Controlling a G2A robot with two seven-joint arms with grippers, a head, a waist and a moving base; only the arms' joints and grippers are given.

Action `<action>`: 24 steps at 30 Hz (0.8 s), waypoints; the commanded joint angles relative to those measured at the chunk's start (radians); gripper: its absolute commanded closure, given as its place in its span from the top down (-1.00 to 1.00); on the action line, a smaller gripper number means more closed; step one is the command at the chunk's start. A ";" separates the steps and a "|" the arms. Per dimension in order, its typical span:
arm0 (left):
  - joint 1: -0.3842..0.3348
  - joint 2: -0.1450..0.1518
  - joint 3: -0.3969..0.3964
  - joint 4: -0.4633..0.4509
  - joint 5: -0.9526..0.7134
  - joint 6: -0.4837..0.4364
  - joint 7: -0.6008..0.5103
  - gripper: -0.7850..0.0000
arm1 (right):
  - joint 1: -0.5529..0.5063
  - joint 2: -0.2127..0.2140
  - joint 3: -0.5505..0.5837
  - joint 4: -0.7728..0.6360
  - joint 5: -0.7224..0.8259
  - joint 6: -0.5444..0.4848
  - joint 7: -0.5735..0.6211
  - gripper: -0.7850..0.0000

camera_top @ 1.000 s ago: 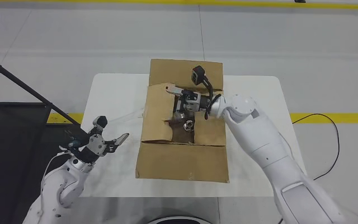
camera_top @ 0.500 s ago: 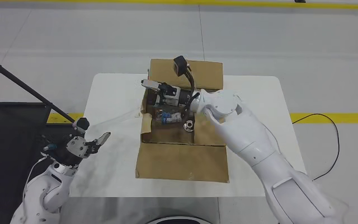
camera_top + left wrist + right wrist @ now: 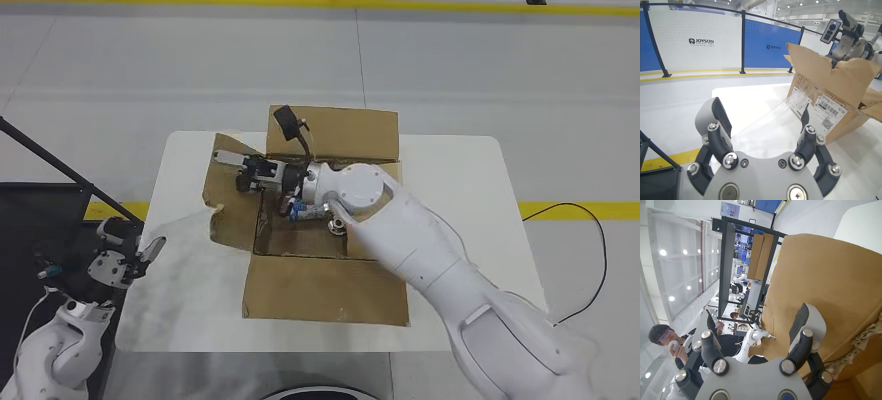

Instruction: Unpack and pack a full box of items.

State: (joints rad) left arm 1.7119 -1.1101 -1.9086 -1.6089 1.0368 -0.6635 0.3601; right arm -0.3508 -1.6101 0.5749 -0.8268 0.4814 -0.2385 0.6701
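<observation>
The open cardboard box point(image 3: 325, 290) stands mid-table with its flaps spread. Inside lie a blue-and-white item point(image 3: 300, 208) and a small round metal item point(image 3: 338, 222). My right gripper point(image 3: 232, 163) reaches over the box's left flap point(image 3: 228, 205); in the right wrist view the gripper point(image 3: 755, 311) is open, with the flap's point(image 3: 819, 275) torn edge between its fingers. My left gripper point(image 3: 140, 252) hangs open at the table's left edge. A clear tape strip point(image 3: 772, 117) runs from the box point(image 3: 846, 85) to between the open fingers of the left gripper point(image 3: 762, 106).
The white table point(image 3: 450, 180) has bare room right of the box and in front of it. A black frame and rod point(image 3: 60, 170) stand off the table's left edge, close to my left arm.
The right gripper has swung left across the box and folded the left flap outward. The left arm has drawn back to the table's left edge, stretching the clear tape.
</observation>
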 commanded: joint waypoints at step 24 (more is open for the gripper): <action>-0.026 0.004 -0.044 -0.038 -0.129 -0.074 -0.060 1.00 | 0.050 -0.096 0.018 0.177 -0.035 -0.140 0.121 1.00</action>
State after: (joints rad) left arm 1.6873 -1.1065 -1.9464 -1.6364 0.9112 -0.7373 0.3081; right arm -0.3001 -1.7112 0.5840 -0.6447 0.4519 -0.3647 0.7842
